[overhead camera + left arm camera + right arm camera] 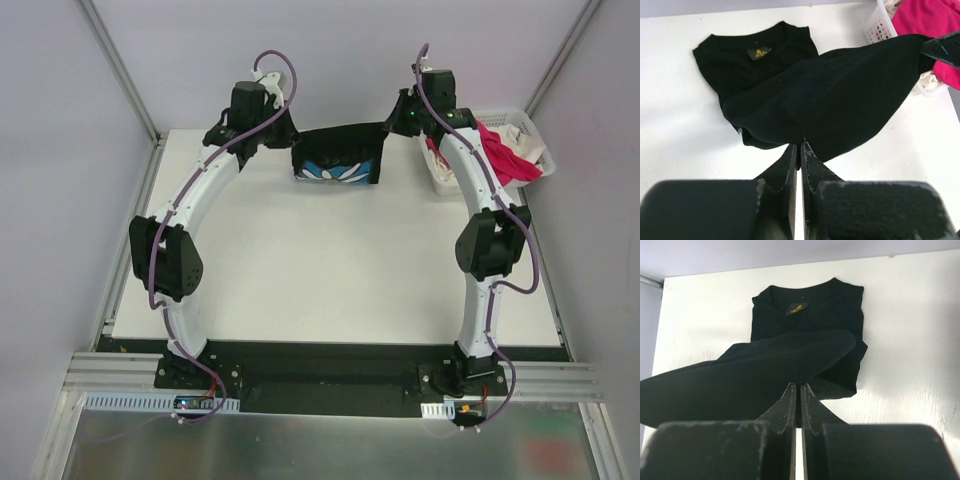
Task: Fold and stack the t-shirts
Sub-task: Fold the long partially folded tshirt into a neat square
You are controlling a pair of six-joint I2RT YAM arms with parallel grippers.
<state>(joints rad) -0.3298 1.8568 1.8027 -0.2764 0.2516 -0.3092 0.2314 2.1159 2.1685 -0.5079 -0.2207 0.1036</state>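
The black t-shirt (338,150) hangs stretched between both grippers at the back of the table, its white-and-blue daisy print facing the top camera. My left gripper (287,135) is shut on the shirt's left corner, and my right gripper (393,125) is shut on its right corner. In the left wrist view the gripper (800,145) pinches a fold of the black t-shirt (840,95), whose collar end lies flat on the table. The right wrist view shows the same: the gripper (800,385) shut on the black t-shirt (805,360). The pink t-shirt (503,155) and the white t-shirt (530,140) lie in the basket.
A white lattice basket (500,116) stands at the back right corner, right beside the right arm. The table (330,270) is white, with grey walls close on the left, back and right. Both arms curve inward from the near edge.
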